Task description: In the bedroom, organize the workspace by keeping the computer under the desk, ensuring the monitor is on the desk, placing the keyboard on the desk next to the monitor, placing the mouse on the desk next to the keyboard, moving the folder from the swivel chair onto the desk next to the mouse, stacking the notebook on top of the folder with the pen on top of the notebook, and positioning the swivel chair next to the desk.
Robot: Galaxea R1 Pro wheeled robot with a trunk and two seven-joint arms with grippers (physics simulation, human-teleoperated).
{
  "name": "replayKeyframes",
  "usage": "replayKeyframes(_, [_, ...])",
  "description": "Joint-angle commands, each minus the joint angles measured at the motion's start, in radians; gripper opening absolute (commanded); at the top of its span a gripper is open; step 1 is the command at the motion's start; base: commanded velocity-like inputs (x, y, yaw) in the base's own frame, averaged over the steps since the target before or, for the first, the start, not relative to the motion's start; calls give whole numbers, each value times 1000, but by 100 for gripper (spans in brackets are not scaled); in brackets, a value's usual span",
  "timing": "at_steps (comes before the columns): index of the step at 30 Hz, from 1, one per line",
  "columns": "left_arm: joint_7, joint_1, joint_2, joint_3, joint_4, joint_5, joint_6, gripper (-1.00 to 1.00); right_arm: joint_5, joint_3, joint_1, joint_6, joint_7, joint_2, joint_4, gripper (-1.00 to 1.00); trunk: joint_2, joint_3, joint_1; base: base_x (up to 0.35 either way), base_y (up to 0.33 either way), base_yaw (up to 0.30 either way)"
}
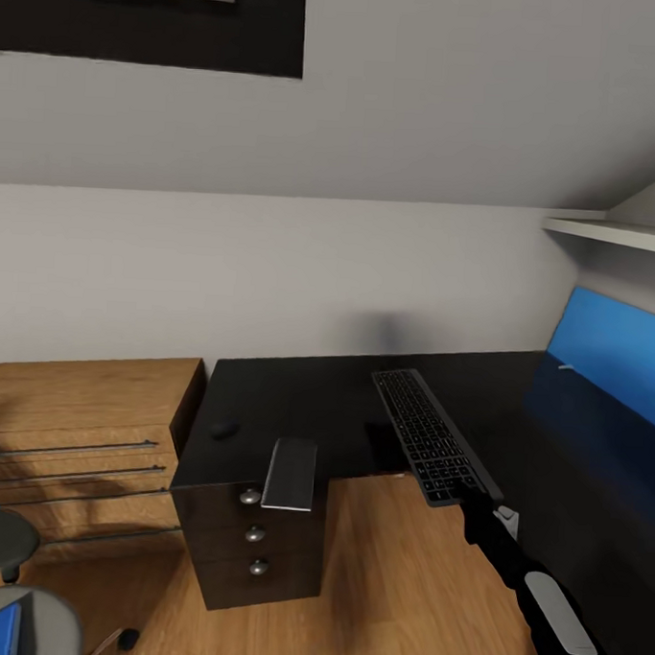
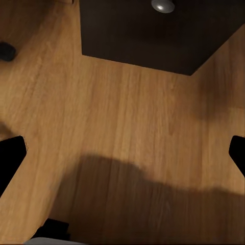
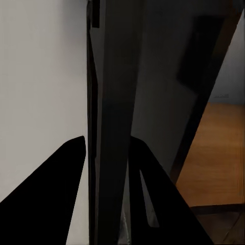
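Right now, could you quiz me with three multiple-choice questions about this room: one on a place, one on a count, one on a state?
1. Where is the mouse?
A. on the desk
B. on the floor
C. on the shelf

2. How many round knobs does the drawer unit show?
A. one
B. three
C. five

3. What holds the keyboard?
A. nothing, it lies on the floor
B. the right jaws
C. the chair seat

Answers: 1 A, the mouse sits near the desk's left end. 2 B, three knobs run down the drawer front. 3 B, the right jaws clamp its near end.
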Motion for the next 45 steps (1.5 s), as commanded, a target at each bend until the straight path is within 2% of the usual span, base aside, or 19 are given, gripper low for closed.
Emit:
replayKeyframes(1, [1,-1,1,-8,1,11,-5,100,-9,-2,0,8,2,0,0,-100,-1,-1,-1,-296,0,0])
replayKeyframes(23, [1,-1,1,-9,1,11,-4,100,-9,-2,-1,7,4,0,2,-100,-1,-1,-1,-322,-1,0])
replayKeyframes(35, [1,-1,1,-9,1,10,-6,100,-9,-2,-1,4,4,4,4,-100,-1,-1,-1,-298,-153,0])
replayKeyframes(45, [1,-1,1,-9,1,10,-6,100,-10,-2,-1,2,3,6,21,-100,-1,-1,-1,-130,-84,0])
